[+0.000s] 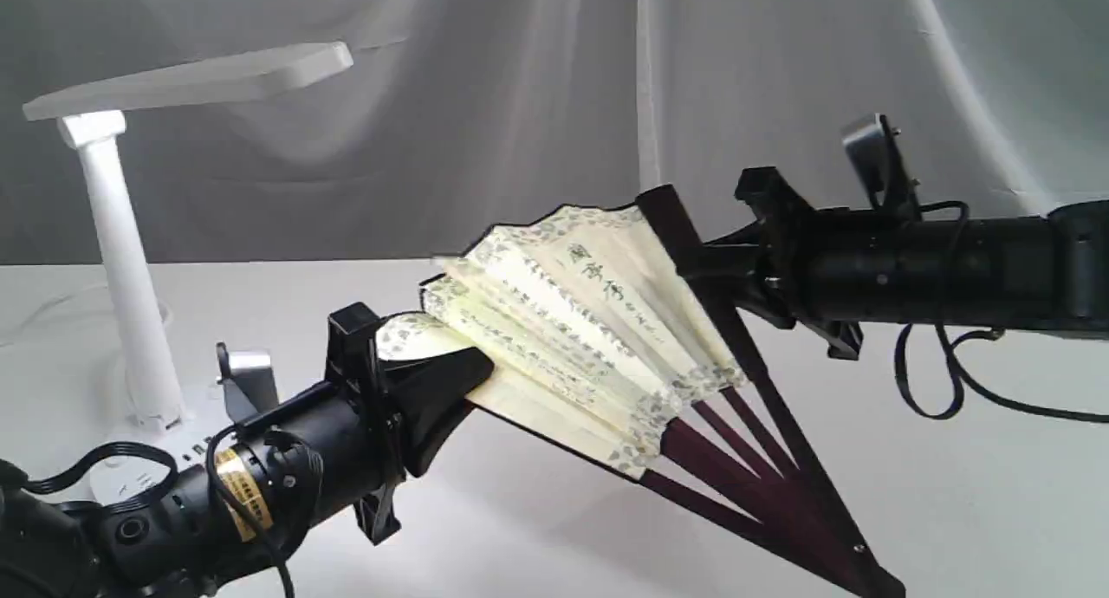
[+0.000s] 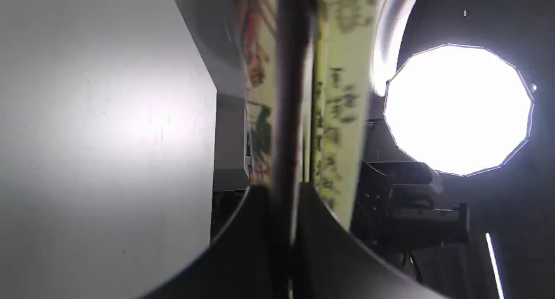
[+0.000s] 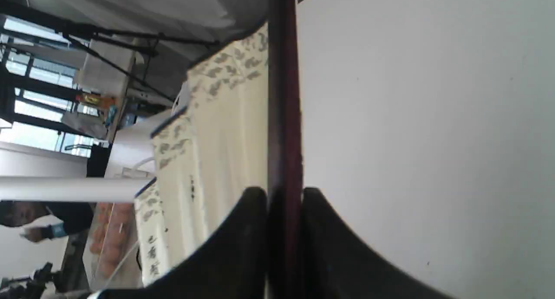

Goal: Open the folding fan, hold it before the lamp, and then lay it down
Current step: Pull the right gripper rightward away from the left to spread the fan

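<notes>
The folding fan (image 1: pixel 572 321) hangs partly spread above the table, cream pleats with black calligraphy, maroon ribs meeting at the lower right. My left gripper (image 1: pixel 463 368) is shut on its lower outer guard (image 2: pixel 288 117). My right gripper (image 1: pixel 697 256) is shut on the upper outer guard (image 3: pixel 284 95). The white lamp (image 1: pixel 130 234) stands at the far left, its flat head above and well left of the fan; its stem (image 3: pixel 69 189) crosses the right wrist view.
A white table (image 1: pixel 537 529) lies under the fan, with grey drapes (image 1: pixel 520 87) behind. The lamp's round base (image 1: pixel 139 477) with sockets sits just behind my left arm. A black cable (image 1: pixel 953 381) loops below the right arm. A bright studio light (image 2: pixel 457 110) glares in the left wrist view.
</notes>
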